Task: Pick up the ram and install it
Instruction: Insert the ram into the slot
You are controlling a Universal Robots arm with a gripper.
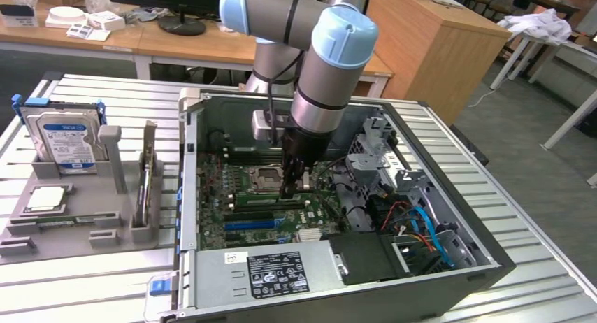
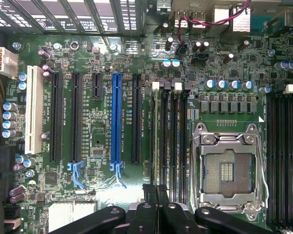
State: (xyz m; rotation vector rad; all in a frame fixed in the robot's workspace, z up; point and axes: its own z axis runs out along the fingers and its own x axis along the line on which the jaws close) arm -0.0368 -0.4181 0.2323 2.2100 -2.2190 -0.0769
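1. Fingertips (image 2: 150, 196) of the gripper (image 2: 156, 195) are pressed together, with just a thin seam between them (whether they nip anything cannot be told).
2. In line with that seam, the ram (image 2: 156, 136) stands edge-on in a memory slot, its pale green edge running right up to the fingertips.
3. Other black memory slots (image 2: 173, 141) lie between the ram and the open processor socket (image 2: 228, 168).
4. Seen from the exterior view, the arm (image 1: 322, 78) reaches down into the open computer case (image 1: 485, 267). A grey tray (image 1: 112, 162) sits well apart, at the exterior view's left.

Lab: robot arm (image 1: 322, 78), opened computer case (image 1: 448, 274), wooden desks (image 1: 168, 45).
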